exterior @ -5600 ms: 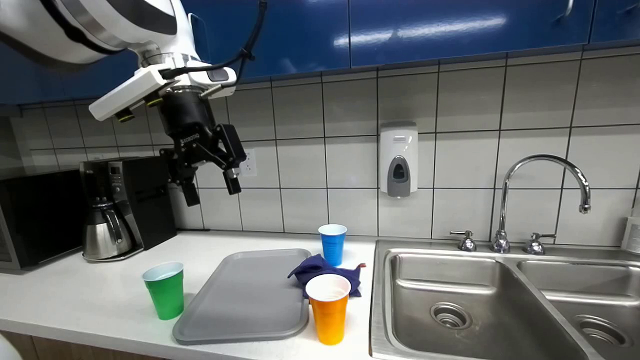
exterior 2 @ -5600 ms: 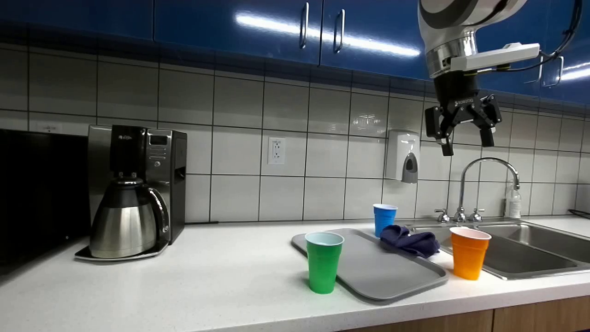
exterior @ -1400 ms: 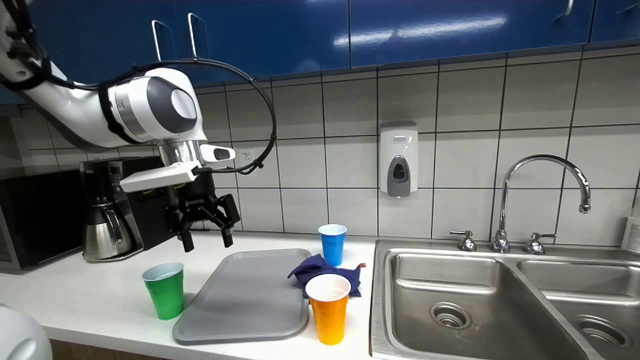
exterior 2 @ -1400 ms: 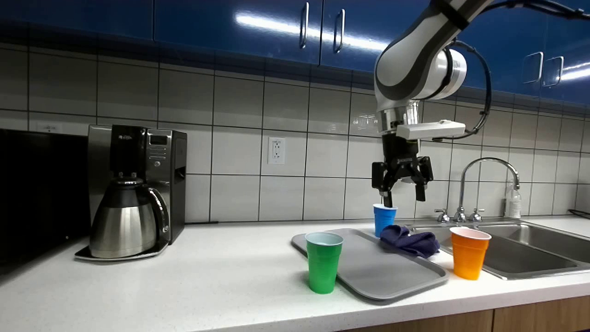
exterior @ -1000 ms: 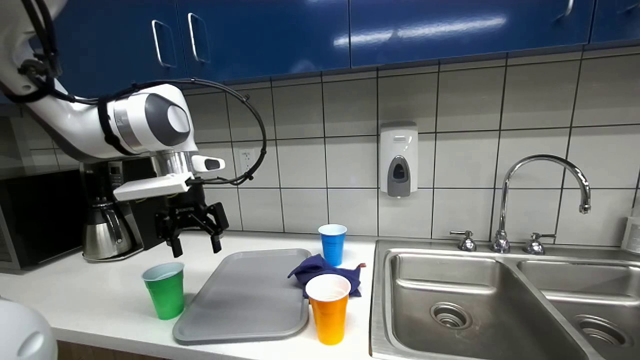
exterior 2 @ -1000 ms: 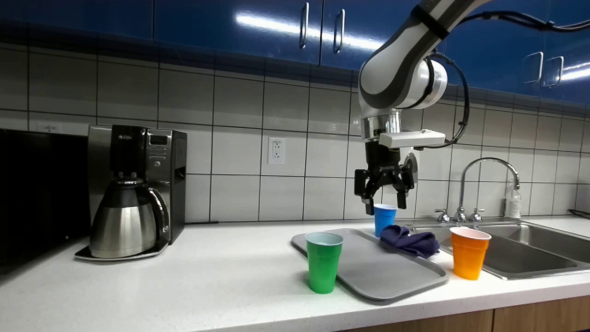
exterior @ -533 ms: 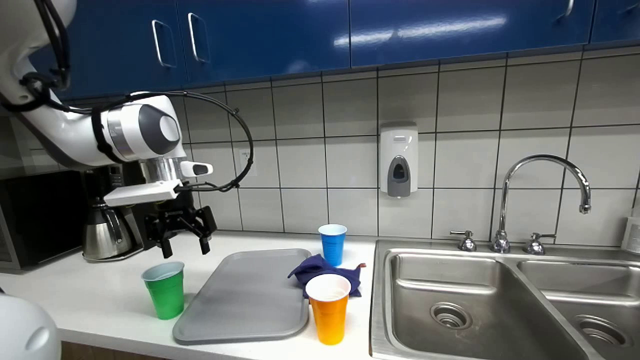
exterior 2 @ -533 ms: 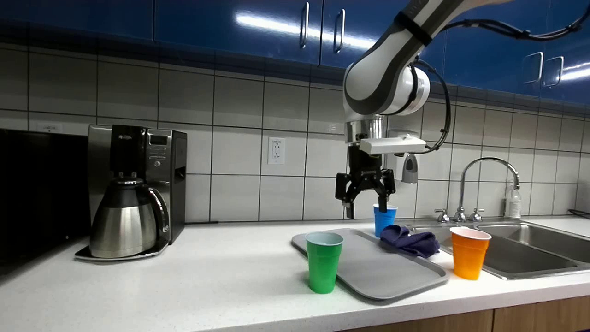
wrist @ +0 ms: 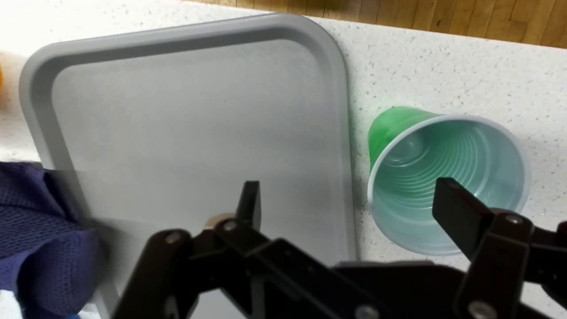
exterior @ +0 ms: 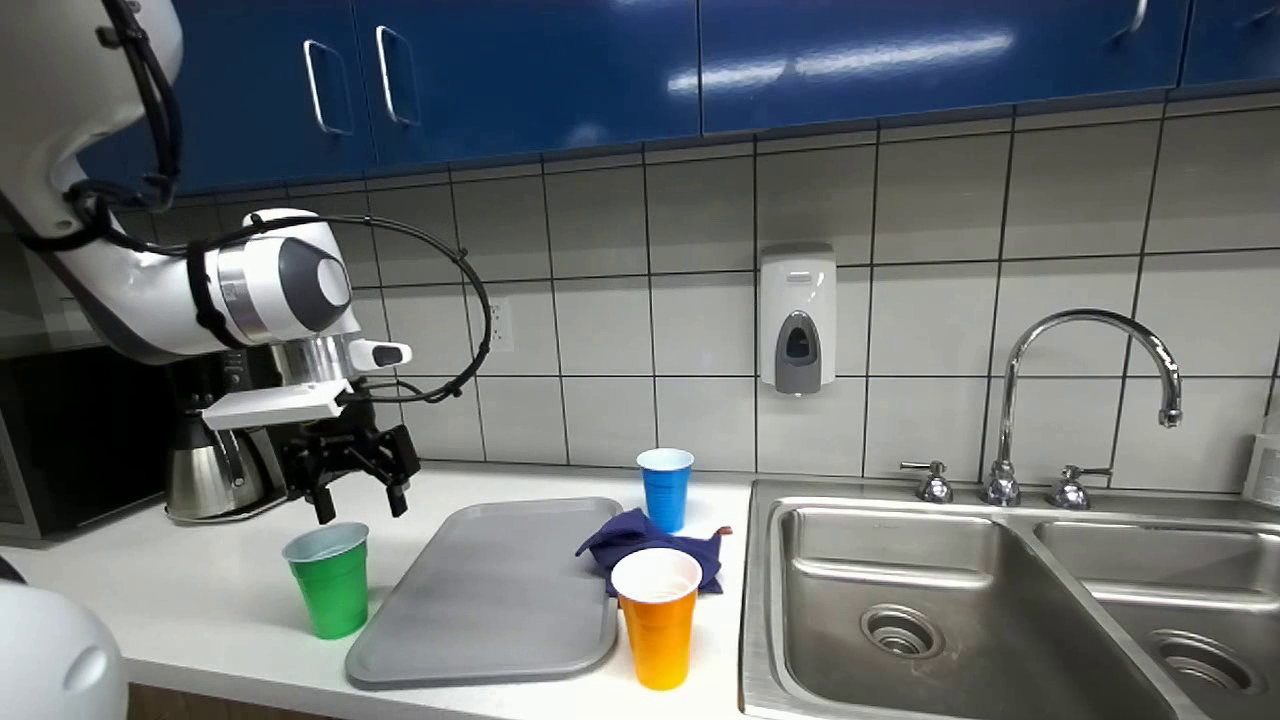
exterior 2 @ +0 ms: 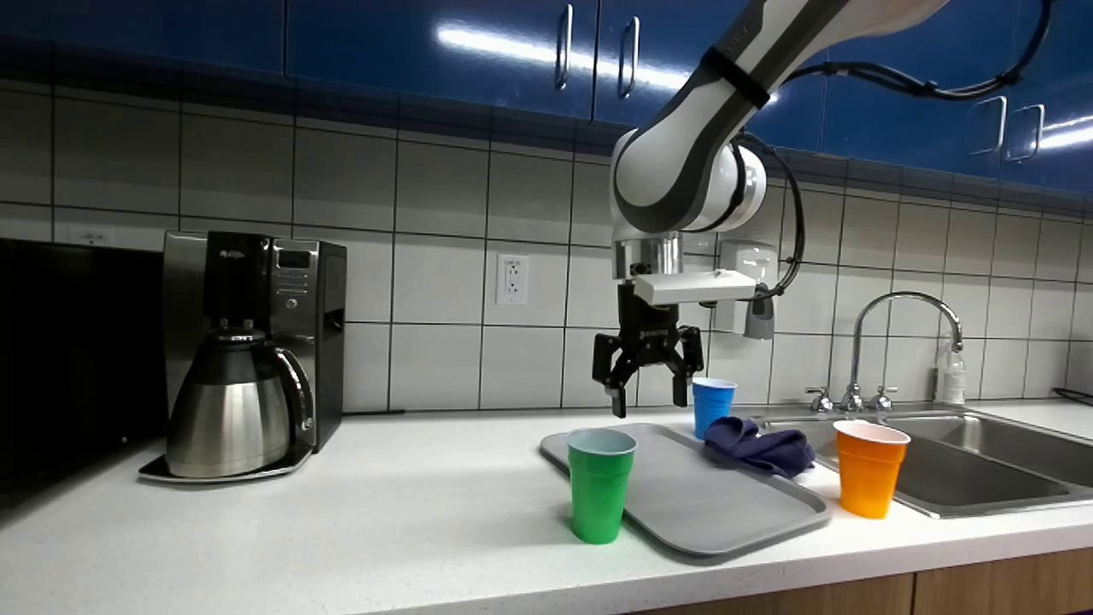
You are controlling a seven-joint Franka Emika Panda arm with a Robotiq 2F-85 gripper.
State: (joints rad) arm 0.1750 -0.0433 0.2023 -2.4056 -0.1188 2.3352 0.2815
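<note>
Exterior views both show three cups (exterior 2: 600,495) (exterior 2: 712,410) (exterior 2: 868,478), one tray (exterior 2: 700,491), one cloth (exterior 2: 762,448).

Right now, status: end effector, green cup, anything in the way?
End effector open, holding nothing. Green cup upright on the counter, beside the gray tray, untouched. No obstruction visible between end effector and cup.

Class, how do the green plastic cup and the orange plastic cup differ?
The green plastic cup stands nearer the open black gripper than the orange plastic cup. The orange cup is between the rectangular grey tray and steel sink; the green cup is across the tray. Both stand upright.
</note>
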